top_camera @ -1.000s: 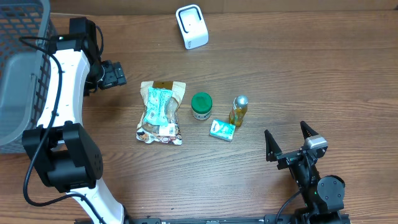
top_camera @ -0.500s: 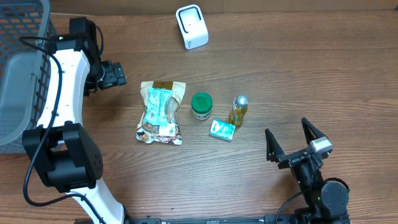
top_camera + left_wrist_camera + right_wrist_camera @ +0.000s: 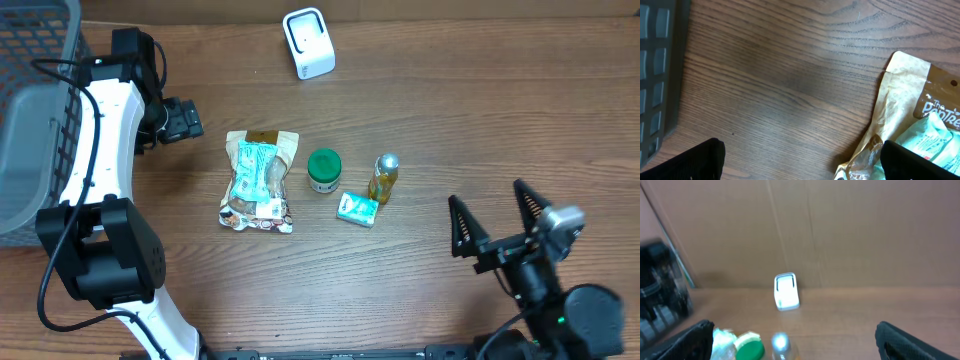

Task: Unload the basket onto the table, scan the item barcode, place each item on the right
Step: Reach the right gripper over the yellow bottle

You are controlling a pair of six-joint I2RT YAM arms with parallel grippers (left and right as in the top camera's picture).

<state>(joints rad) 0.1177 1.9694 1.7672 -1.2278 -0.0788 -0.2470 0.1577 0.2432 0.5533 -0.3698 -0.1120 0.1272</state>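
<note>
Items lie mid-table: a snack bag [image 3: 260,180], a green-lidded jar [image 3: 323,170], a small amber bottle [image 3: 383,178] and a teal box [image 3: 357,209]. The white scanner [image 3: 308,42] stands at the far edge. My left gripper [image 3: 180,120] hovers open, up and left of the bag, whose corner [image 3: 905,100] shows beside its right finger [image 3: 920,162]. My right gripper [image 3: 497,215] is open at the front right, apart from every item. It faces the scanner [image 3: 786,291], with the bottle [image 3: 780,347] and the jar's lid [image 3: 750,349] low between its fingers.
A grey plastic basket [image 3: 30,110] stands at the table's left edge, close behind my left arm; its wall shows in the left wrist view [image 3: 657,75]. A cardboard wall [image 3: 840,230] rises behind the scanner.
My right gripper has moved right and risen toward the overhead camera, still open. The left arm and the items have not moved.
</note>
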